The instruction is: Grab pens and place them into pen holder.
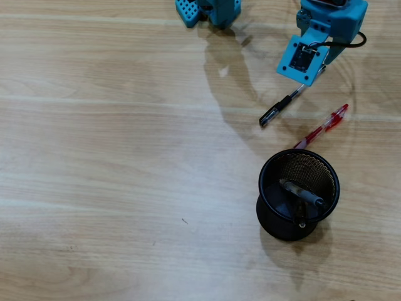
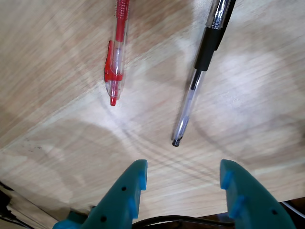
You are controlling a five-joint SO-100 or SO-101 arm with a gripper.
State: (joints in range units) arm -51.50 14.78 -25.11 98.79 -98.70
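The black mesh pen holder [image 1: 268, 169] stands at the lower right of the overhead view, with a grey-black pen [image 1: 302, 195] leaning inside it. Two pens lie on the table above it: a clear pen with a black cap [image 1: 277, 111] [image 2: 196, 81] and a red-and-clear pen [image 1: 324, 128] [image 2: 116, 62]. My teal gripper [image 1: 307, 68] [image 2: 183, 167] hovers over the far end of the clear pen. It is open, with only bare table between its fingers. In the wrist view the clear pen's tip lies just ahead of the gap, and the red pen is to the left.
A wooden table [image 1: 113, 175] fills both views. The arm's teal base [image 1: 216, 9] sits at the top edge of the overhead view. In the wrist view the table's edge runs just behind the fingers [image 2: 136, 186].
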